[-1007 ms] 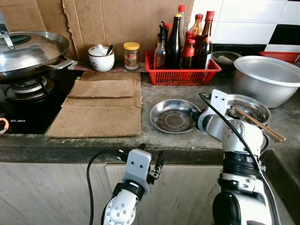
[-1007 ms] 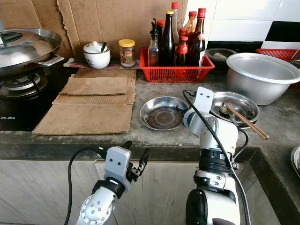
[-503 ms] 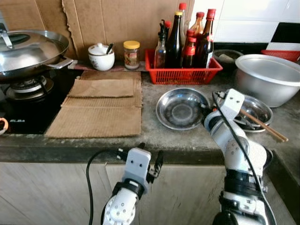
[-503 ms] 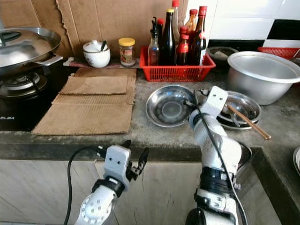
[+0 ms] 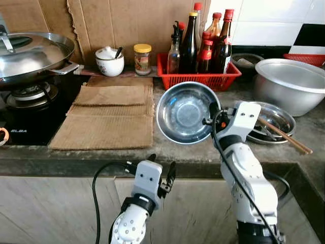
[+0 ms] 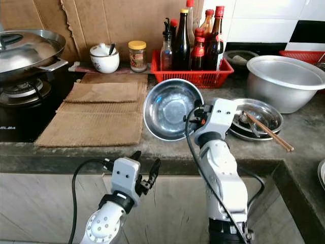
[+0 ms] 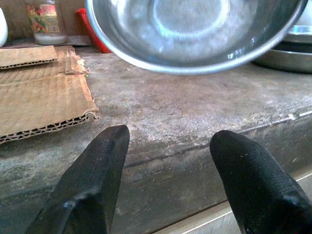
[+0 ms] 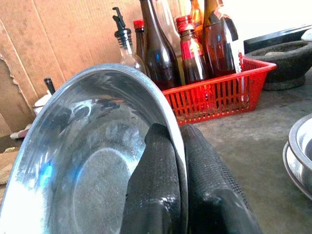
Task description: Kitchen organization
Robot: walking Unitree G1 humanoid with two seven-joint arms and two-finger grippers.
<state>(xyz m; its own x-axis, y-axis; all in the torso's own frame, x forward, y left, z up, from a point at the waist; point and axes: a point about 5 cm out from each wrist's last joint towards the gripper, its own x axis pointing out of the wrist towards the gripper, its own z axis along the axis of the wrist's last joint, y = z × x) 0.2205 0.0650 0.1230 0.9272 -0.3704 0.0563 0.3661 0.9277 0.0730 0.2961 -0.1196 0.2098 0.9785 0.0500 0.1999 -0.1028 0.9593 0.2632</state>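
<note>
A shallow steel bowl (image 5: 185, 112) hangs tilted above the grey counter (image 5: 167, 145), its hollow facing me. My right gripper (image 5: 212, 116) is shut on its right rim; in the right wrist view the two black fingers (image 8: 158, 195) pinch the rim of the bowl (image 8: 87, 165). A second steel dish (image 5: 271, 122) with chopsticks (image 5: 284, 136) across it lies on the counter to the right. My left gripper (image 5: 161, 175) is open below the counter's front edge, and the left wrist view looks up at the inside of the bowl (image 7: 195, 34).
A red basket (image 5: 198, 76) of sauce bottles stands behind the bowl. A large steel basin (image 5: 292, 84) is at the back right. Cardboard sheets (image 5: 109, 117) lie left of centre, with a lidded wok (image 5: 33, 53) on the stove, a white pot (image 5: 109, 62) and a jar (image 5: 142, 60) behind.
My right gripper has lifted the steel bowl off the counter and tipped it upright, moving it up and to the left. The left arm has stayed put.
</note>
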